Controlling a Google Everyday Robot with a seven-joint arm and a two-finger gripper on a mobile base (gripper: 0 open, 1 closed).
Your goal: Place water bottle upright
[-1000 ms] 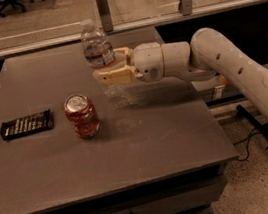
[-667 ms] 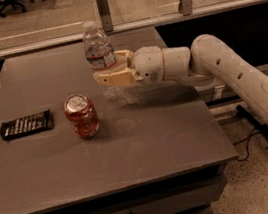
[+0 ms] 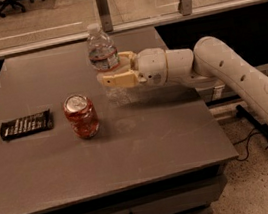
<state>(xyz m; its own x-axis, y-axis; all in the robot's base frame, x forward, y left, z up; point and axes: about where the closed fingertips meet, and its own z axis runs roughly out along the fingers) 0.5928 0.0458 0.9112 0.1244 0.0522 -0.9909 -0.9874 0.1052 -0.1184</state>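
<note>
Camera view: gripper (image 3: 113, 72) opens around upright water bottle (image 3: 102, 50) mid-body; clear, ribbed, pale-capped.

Cream pincer (image 3: 111, 71) opens around the clear, red-banded water bottle (image 3: 102, 50); red can (image 3: 81, 116), grey table (image 3: 141, 153).

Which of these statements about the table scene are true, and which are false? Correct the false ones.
1. The water bottle stands upright. True.
2. The gripper is closed on the can. False: it is opening around the water bottle, and the can stands apart.
3. The can lies on its side. False: it stands upright.
4. A dark packet lies flat on the table, on the far side of the can from the water bottle. True.
</note>
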